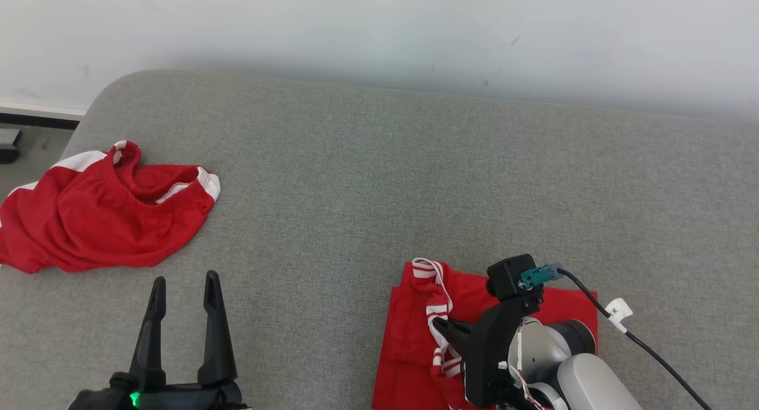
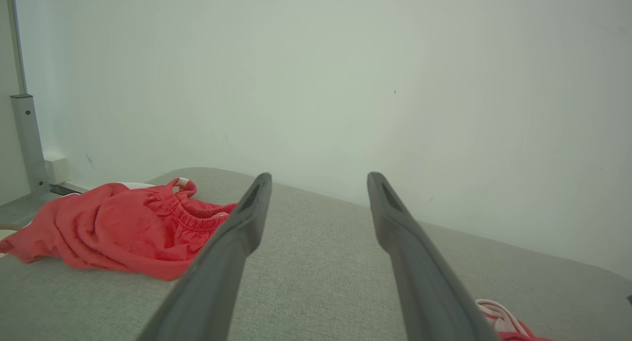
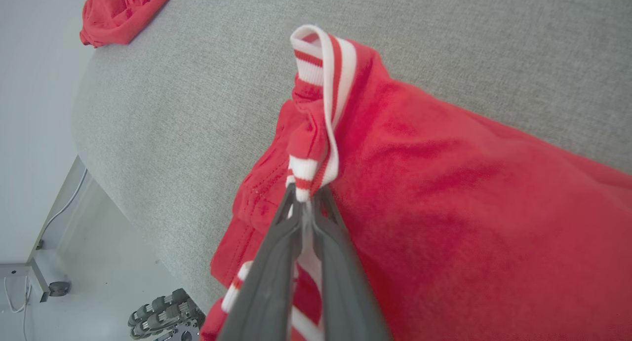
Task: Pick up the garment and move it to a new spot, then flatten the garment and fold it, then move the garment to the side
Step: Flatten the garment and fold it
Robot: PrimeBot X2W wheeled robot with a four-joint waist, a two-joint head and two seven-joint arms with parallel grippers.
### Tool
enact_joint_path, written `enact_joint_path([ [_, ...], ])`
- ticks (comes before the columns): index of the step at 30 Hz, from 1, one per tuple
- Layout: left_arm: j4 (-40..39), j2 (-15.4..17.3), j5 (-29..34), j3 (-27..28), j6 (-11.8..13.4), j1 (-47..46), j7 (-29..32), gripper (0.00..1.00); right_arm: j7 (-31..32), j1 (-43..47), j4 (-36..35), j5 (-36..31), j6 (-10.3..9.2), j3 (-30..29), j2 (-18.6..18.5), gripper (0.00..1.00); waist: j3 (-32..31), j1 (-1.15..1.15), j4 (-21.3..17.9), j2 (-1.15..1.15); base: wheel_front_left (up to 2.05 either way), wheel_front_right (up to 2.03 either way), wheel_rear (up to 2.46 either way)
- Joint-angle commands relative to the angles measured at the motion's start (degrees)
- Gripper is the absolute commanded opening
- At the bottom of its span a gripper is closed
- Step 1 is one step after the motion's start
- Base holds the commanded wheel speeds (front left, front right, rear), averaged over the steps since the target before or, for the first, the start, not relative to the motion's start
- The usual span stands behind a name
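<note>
Right gripper (image 3: pixel 306 195) pinched on striped trim (image 3: pixel 327 84) of folded garment (image 3: pixel 444 183), near edge of grey cushion (image 1: pixel 379 178) (grip likely for straightening the trim). Left gripper (image 1: pixel 184 282) spread, idle; crumpled red cloth (image 1: pixel 101 211) at cushion's left end.

My left gripper (image 2: pixel 320 183) has its two dark fingers spread wide above the grey cushion (image 2: pixel 316 277), pointing toward a pale wall (image 2: pixel 345 84). A crumpled red garment (image 2: pixel 118 227) lies on the cushion at the feed's left, and a scrap of red-and-white striped cloth (image 2: pixel 499 317) peeks in at bottom right.
</note>
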Motion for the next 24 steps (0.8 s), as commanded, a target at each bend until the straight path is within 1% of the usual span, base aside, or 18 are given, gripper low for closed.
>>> enact_joint_path([
  [1, -0.2, -0.1, -0.6, -0.4, 0.3, 0.3, -0.2, 1.0, -1.1, -1.1, 1.1, 0.3, 0.07, 0.3, 0.0, 0.0, -0.1, 0.0, 0.0, 0.0, 0.0, 0.0, 0.0],
  [2, -0.2, -0.1, -0.6, -0.4, 0.4, 0.3, -0.2, 1.0, -1.5, -1.2, 1.5, 0.5, 0.07, 0.4, 0.0, 0.0, -0.2, 0.0, 0.0, 0.0, 0.0, 0.0, 0.0],
  [3, -0.3, -0.1, -0.6, -0.5, 0.4, 0.3, -0.2, 1.0, -2.0, -1.4, 2.0, 0.8, 0.07, 0.6, 0.0, 0.33, -0.2, 0.0, 0.0, 0.0, 0.0, 0.0, 0.0],
  [4, -0.3, -0.1, -0.6, -0.6, 0.5, 0.4, -0.2, 1.0, -2.7, -1.7, 2.5, 1.3, 0.07, 0.8, 0.0, 0.89, -0.3, 0.0, 0.0, 0.0, 0.0, 0.0, 0.0],
  [5, -0.2, -0.1, -0.6, -0.7, 0.5, 0.4, -0.2, 1.0, -3.0, -1.8, 2.9, 2.0, 0.07, 1.0, 0.0, 1.0, -0.3, 0.0, 0.0, 0.0, 0.0, 0.0, 0.0],
  [8, -0.2, -0.1, -0.6, -0.7, 0.5, 0.5, -0.2, 1.0, -4.2, -2.3, 3.4, 3.2, 0.07, 1.3, 0.0, 1.0, -0.4, 0.0, -0.1, 0.0, 0.0, 0.0, 0.0],
  [14, 0.2, -0.1, -0.5, -0.6, 0.4, 0.5, -0.2, 1.0, -9.0, -4.1, 3.1, 10.0, 0.07, 3.4, 0.0, 1.0, -0.8, 0.0, -0.4, 0.0, 0.0, 0.0, 0.0],
  [16, 0.3, -0.1, -0.4, -0.7, 0.4, 0.4, -0.2, 1.0, -10.0, -4.8, 2.6, 11.1, 0.07, 3.9, 0.0, 1.0, -0.9, 0.0, -0.5, 0.0, 0.0, 0.0, 0.0],
  [19, 0.3, -0.1, -0.4, -0.8, 0.4, 0.7, -0.2, 1.0, -12.1, -5.3, 1.1, 10.1, 0.07, 3.1, 0.0, 1.0, -1.3, 0.0, -0.5, 0.0, 0.0, 0.0, 0.0],
  [22, 0.2, -0.1, -0.1, -0.9, 0.4, 1.1, -0.2, 1.0, -14.6, -5.0, -1.5, 6.8, 0.07, 0.7, 0.0, 1.0, -1.8, 0.0, -0.5, 0.0, 0.0, 0.0, 0.0],
  [24, 0.0, -0.1, 0.1, -0.7, 0.5, 1.5, -0.2, 1.0, -16.5, -3.5, -3.4, 3.6, 0.07, -1.9, -0.4, 1.0, -2.3, 0.0, -0.6, 0.0, 0.0, 0.0, 0.0],
])
